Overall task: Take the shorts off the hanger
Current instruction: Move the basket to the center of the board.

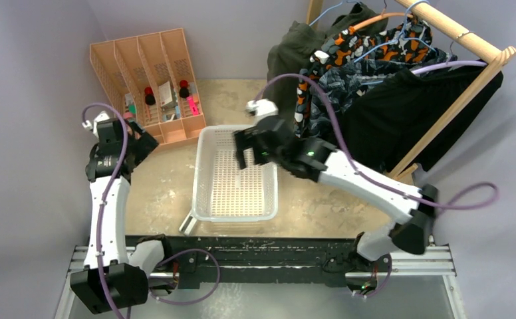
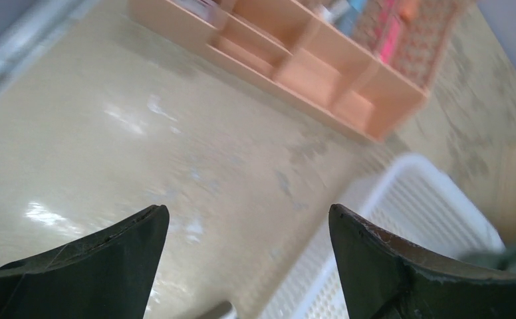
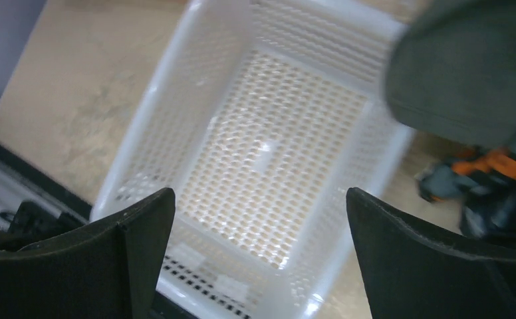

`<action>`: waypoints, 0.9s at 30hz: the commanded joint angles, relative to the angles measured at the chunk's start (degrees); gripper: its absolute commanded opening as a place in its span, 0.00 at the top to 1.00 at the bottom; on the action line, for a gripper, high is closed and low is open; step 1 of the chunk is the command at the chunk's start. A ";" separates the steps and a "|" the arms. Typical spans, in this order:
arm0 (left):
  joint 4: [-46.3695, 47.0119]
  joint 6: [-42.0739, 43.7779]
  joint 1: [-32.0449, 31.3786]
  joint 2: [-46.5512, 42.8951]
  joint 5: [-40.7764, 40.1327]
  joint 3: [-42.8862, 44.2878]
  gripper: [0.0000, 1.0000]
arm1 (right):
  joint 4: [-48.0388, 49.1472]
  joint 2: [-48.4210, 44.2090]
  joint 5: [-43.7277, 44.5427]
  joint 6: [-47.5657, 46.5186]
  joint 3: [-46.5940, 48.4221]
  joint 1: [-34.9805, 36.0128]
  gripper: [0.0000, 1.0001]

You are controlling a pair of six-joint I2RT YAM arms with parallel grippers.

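i see a lab test cell: plain grey walls [image 1: 29, 40], scuffed tabletop [image 1: 159, 193], metal mounting rail [image 1: 428, 268] at the near edge.

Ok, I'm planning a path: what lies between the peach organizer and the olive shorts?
Bare tabletop, per the top view, from the peach organizer to the olive shorts; a purple cable skirts them.

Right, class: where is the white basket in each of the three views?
Top external: basket in the centre.
Left wrist: basket lower right, cut off by the edge.
Right wrist: basket fills the middle.
Shared landmark: the beige table beside it.
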 commanded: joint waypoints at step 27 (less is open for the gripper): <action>-9.61 -5.36 -29.32 -5.20 -1.48 3.43 0.11 | 13.67 12.19 -11.97 1.70 -12.27 -5.30 0.01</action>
